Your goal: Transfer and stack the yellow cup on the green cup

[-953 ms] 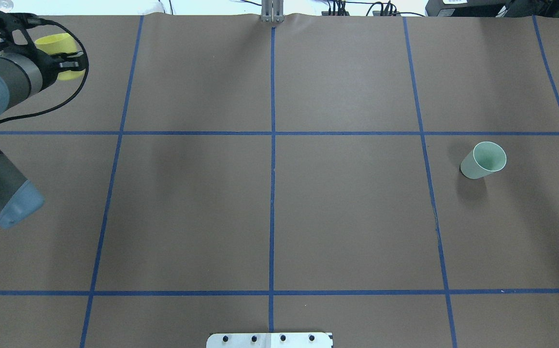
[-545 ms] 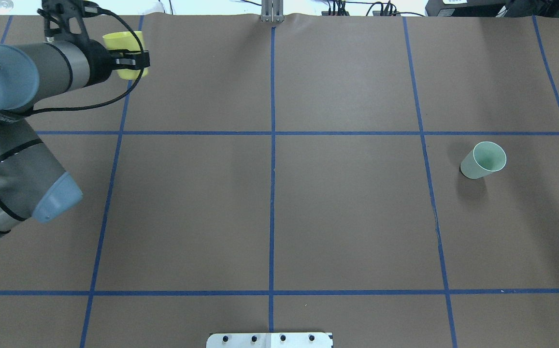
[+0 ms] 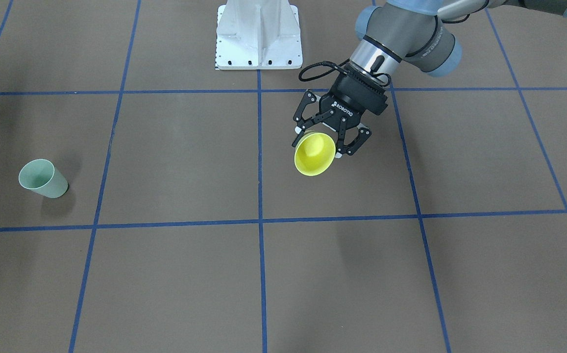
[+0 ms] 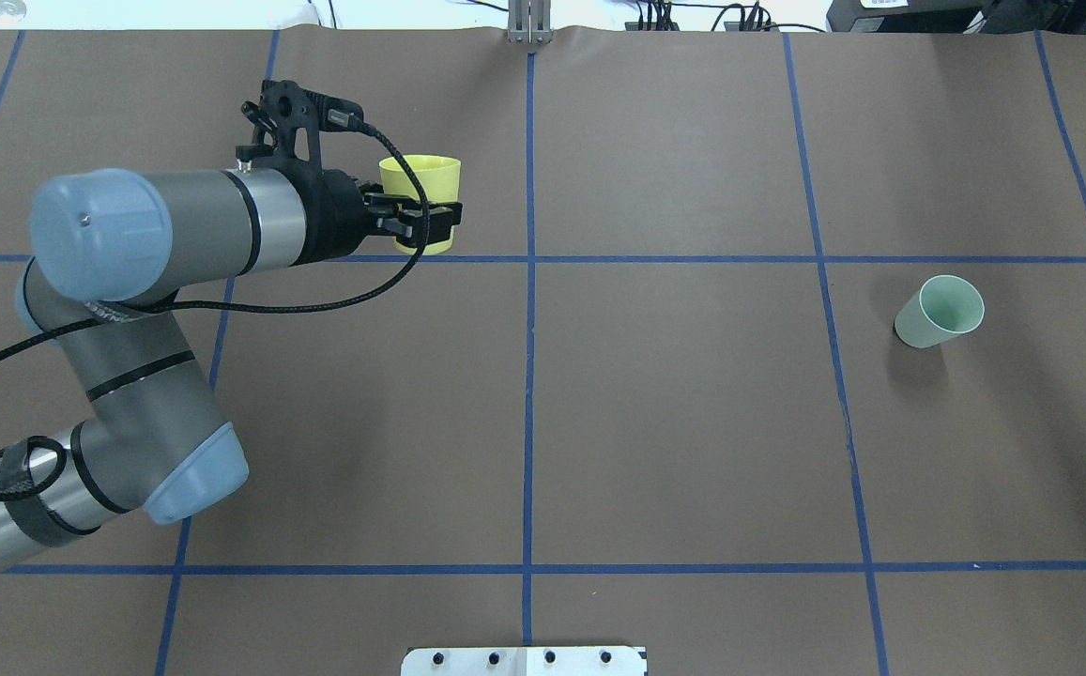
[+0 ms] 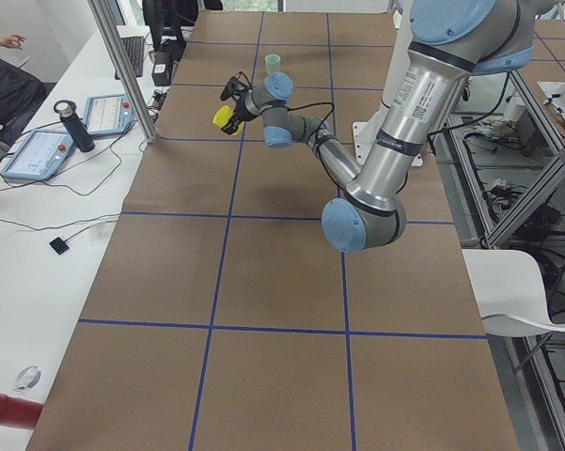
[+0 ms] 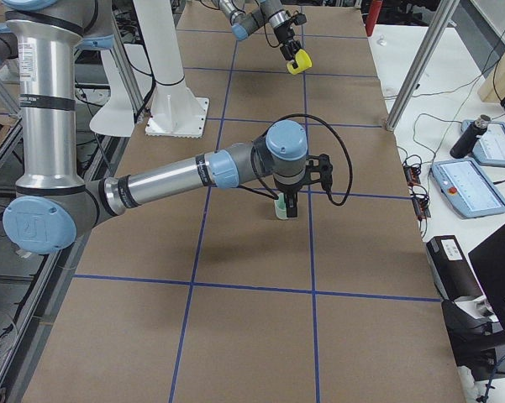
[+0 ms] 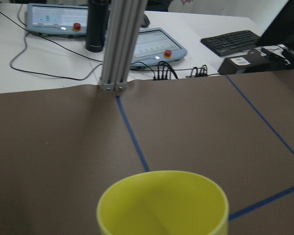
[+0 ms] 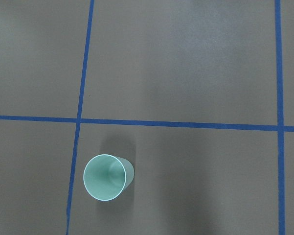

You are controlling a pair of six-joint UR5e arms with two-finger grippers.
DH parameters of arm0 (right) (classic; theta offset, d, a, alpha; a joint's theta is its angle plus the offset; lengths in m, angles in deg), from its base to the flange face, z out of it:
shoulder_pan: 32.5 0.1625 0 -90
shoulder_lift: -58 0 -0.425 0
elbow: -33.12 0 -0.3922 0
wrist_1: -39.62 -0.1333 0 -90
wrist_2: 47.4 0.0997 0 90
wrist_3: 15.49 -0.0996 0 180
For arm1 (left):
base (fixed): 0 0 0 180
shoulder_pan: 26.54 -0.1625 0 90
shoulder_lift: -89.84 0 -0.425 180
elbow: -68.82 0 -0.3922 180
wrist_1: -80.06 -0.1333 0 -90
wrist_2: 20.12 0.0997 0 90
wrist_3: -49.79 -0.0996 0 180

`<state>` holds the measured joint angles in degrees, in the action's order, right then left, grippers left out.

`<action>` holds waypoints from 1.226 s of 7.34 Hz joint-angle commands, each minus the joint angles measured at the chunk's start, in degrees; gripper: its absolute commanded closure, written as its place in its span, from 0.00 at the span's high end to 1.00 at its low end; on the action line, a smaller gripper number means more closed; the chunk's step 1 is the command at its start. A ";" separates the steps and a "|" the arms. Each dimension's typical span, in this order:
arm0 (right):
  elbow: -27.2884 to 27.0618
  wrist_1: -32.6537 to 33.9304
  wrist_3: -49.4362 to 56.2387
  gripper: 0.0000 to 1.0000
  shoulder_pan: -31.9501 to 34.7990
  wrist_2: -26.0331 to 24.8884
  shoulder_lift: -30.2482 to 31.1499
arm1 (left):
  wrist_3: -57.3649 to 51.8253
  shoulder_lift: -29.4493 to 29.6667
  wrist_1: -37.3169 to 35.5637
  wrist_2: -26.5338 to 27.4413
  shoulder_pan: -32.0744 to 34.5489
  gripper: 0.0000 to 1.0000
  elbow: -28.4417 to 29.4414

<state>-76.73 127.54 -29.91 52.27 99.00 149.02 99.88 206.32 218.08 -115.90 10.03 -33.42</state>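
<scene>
Yellow cup (image 3: 314, 157) gripped mid-air
It's pinched in the left gripper (image 3: 322, 147), well apart from the green cup (image 3: 43, 179); whether the right gripper (image 6: 286, 206) is clenched can't be told.

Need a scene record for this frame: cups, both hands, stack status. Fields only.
yellow cup: held above the table, tipped, mouth facing away from the robot
left hand: shut on the yellow cup, on the robot's left half
green cup: upright on the table, on the robot's right, empty, nothing touching it
right hand: shows only in the right side view; open or shut cannot be told
stacked: not yet; cups far apart
</scene>
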 commanded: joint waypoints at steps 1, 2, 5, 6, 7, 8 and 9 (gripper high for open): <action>2.27 -0.28 -0.68 1.00 -3.89 0.72 -3.48 | -10.13 -4.41 11.63 -2.99 -0.88 0.10 1.07; 3.76 -0.55 -5.21 0.98 -8.52 0.29 -7.05 | -11.75 -3.29 11.66 -4.05 -1.23 0.10 2.47; 9.57 -0.73 -21.23 0.96 -16.64 0.02 -22.88 | -13.52 -3.28 11.92 -4.33 -1.32 0.10 3.98; 9.31 -0.81 -24.56 0.95 -18.22 0.02 -25.61 | -14.05 -2.76 11.92 -4.42 -1.49 0.13 4.32; 9.57 -1.51 -26.42 0.92 -20.33 -0.41 -28.42 | -15.19 -2.32 11.92 -4.33 -1.84 0.13 4.33; 9.66 -5.17 -28.70 0.91 -23.05 -2.94 -28.97 | -15.20 -2.05 12.01 -4.24 -2.54 0.09 4.41; 9.92 -11.56 -33.86 0.93 -26.38 -5.84 -29.06 | -15.20 -1.70 12.01 -4.33 -2.73 0.09 4.33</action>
<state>-67.07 122.18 -58.62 29.71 96.27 120.74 84.86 204.19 230.06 -120.19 7.72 -29.08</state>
